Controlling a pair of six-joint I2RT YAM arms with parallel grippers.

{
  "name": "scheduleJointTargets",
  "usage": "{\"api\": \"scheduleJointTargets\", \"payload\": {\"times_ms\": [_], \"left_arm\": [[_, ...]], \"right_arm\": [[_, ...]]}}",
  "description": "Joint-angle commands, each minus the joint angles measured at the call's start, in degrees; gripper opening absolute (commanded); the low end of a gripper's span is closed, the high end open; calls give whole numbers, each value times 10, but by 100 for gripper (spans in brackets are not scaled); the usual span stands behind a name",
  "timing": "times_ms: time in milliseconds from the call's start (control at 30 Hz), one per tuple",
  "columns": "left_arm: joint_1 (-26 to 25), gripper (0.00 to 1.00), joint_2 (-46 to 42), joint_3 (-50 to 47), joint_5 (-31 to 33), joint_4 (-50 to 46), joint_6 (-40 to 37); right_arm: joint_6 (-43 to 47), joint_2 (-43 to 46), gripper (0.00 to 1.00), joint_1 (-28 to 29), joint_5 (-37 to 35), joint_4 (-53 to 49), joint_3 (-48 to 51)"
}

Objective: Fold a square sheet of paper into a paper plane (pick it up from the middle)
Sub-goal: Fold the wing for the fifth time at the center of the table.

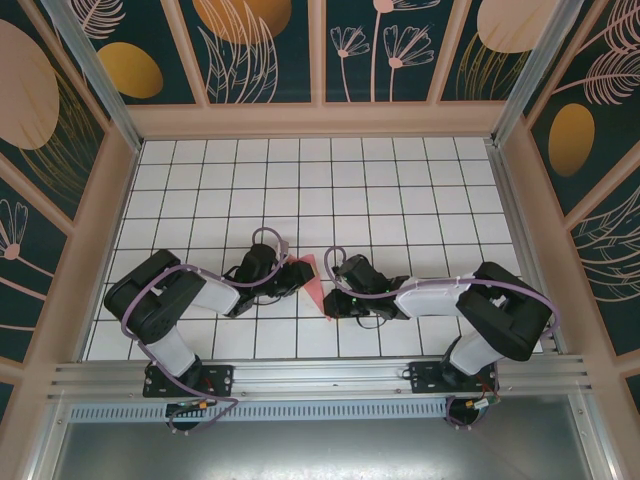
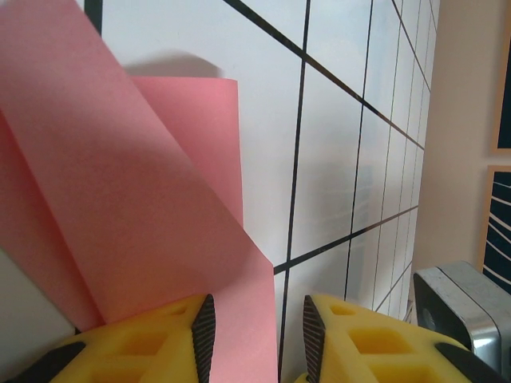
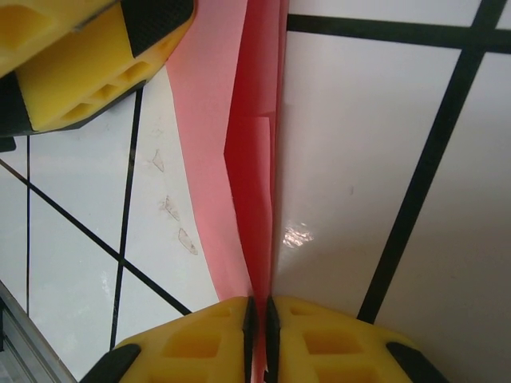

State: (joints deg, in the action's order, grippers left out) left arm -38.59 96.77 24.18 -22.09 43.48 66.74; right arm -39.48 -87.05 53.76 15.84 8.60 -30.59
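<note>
One right gripper (image 3: 259, 315) pinch on pink paper (image 3: 209, 120), unclear from overhead

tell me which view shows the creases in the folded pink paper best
Right wrist: the thin salmon-pink folded paper runs up the frame, its layered creases plain, pinched in the right tool. Left wrist shows broad smooth flaps of it; top external, a small sliver between the arms.

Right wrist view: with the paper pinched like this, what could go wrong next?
The right claw pinches the folded paper at its narrow end; a pull could tear it or slip it free. The left claw stands open beside a loose flap, so closing may crease it crooked.
</note>
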Motion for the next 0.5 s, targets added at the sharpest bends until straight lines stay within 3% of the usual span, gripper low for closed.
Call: {"api": "scheduleJointTargets", "payload": {"times_ms": [0,200,467], "left_arm": [[-3,37,33,-5,21,-81,-9],[-3,37,35,-8,21,-82,-7],[-3,37,34,-8,20,-83,-9]], "right_arm": [[0,1,19,15,-19,-53,-8],[-30,90,26,-10,-51,-33,-22],[-59,26,9,-14,75,106,-44]]}}
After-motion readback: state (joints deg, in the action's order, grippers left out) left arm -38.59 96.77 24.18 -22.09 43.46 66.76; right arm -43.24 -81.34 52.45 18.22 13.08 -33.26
